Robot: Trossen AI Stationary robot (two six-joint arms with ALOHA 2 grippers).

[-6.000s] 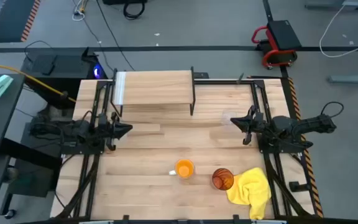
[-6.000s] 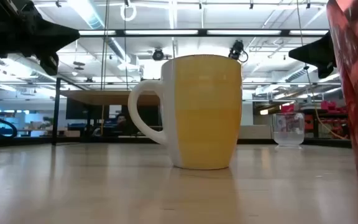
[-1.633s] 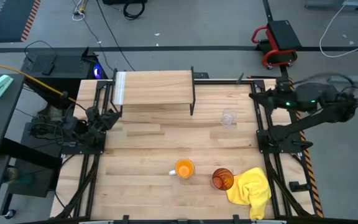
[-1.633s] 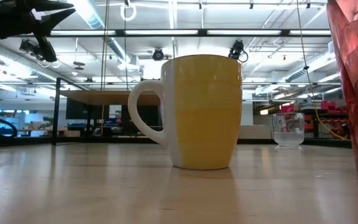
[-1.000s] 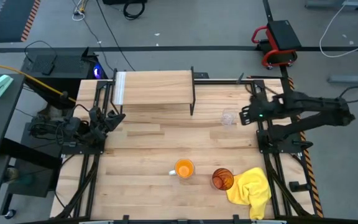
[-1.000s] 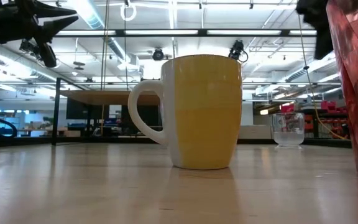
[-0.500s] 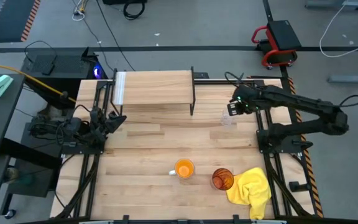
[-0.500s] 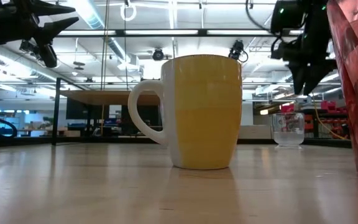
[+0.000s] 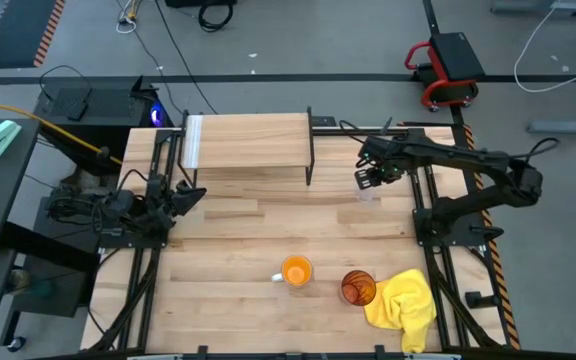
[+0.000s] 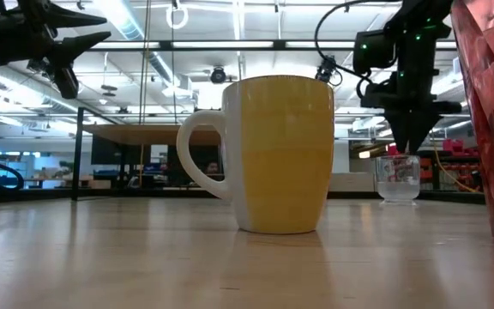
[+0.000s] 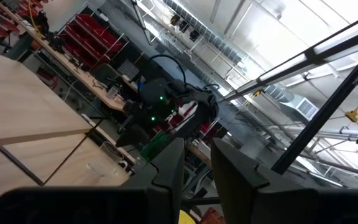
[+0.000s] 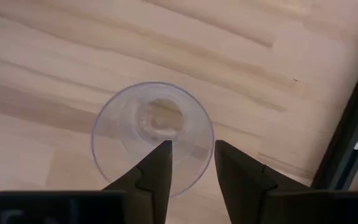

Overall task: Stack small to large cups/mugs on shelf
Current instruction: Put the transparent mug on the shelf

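We saw the small clear glass cup (image 12: 152, 135) upright on the table (image 9: 228, 235), right of the light-wood shelf (image 9: 248, 141). The right gripper (image 9: 370, 176) hung directly over it, fingers parted, holding nothing. The orange mug (image 9: 295, 271), pale handle, and amber tumbler (image 9: 358, 288) stood near the front edge. The left gripper (image 9: 190, 194) waited at the table's left side, slightly open, empty.

no readable text, labels, brand names, numbers or signs in any view
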